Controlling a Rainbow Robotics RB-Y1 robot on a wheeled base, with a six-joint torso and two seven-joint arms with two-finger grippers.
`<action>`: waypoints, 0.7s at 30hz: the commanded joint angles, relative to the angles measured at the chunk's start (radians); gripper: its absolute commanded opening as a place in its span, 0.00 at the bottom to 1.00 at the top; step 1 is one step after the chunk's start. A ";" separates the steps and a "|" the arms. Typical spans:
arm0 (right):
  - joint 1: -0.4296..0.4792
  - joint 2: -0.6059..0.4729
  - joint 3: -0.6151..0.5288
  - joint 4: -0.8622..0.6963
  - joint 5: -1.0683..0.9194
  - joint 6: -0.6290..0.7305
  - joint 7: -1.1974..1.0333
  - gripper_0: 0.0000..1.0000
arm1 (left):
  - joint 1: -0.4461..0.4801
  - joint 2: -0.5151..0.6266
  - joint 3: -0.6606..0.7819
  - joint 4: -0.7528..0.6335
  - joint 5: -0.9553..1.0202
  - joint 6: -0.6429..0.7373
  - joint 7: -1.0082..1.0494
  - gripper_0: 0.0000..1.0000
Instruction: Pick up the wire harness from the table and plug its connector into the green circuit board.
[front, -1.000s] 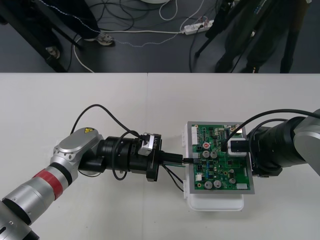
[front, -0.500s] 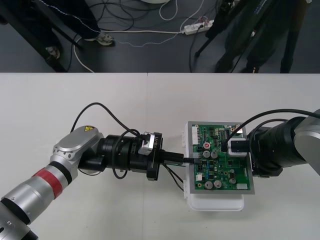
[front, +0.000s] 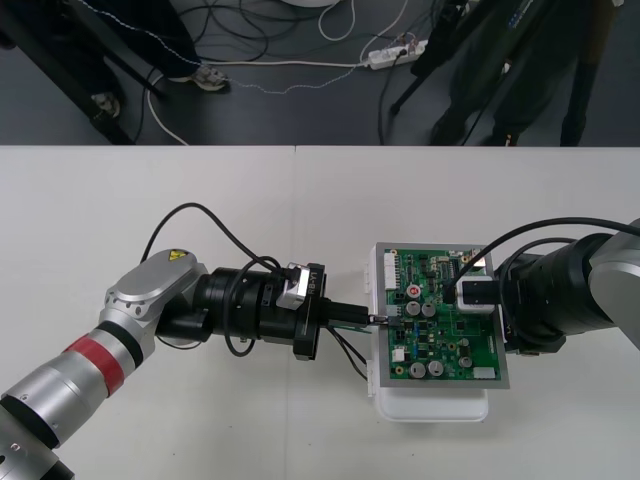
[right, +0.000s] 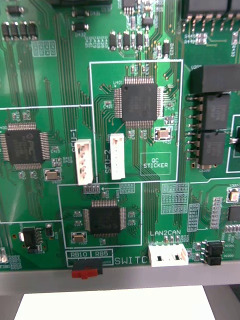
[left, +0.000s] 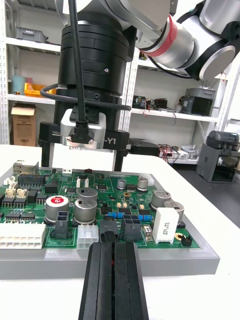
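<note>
the left gripper (left: 115, 247) is closest. its two black fingers (left: 129, 280) are squeezed tight together, and a bit of red wire peeks out between them. at their tips sits the small black plug (left: 109, 233) of the wire harness (front: 348, 357). the plug is right at the edge of the green circuit board (front: 428, 352). i cannot tell if it is in its slot yet. the other thin wires hang in a loose loop by the gripper, just over the table (front: 200, 210).

the harness looks very light and floppy, so the wires would bend and not push. the plug is the hard part, so that is the place to hold, and the gripper has it there. small parts like this break easily, so i think the push should be straight and gentle.

the board sits on a white base (front: 430, 408). farther on, the right gripper (left: 84, 150) is over the side of the board away from the plug. it is open.
</note>
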 joint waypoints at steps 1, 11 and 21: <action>0.009 0.020 -0.021 -0.040 -0.031 0.000 -0.013 1.00 | 0.003 -0.015 -0.031 -0.058 0.000 0.026 -0.039 0.00; 0.009 0.020 -0.021 -0.040 -0.032 0.000 -0.013 1.00 | 0.020 -0.015 -0.031 -0.058 -0.003 0.026 -0.043 0.00; 0.009 0.020 -0.021 -0.040 -0.032 0.000 -0.010 1.00 | 0.020 -0.022 -0.031 -0.058 -0.003 0.027 -0.057 0.00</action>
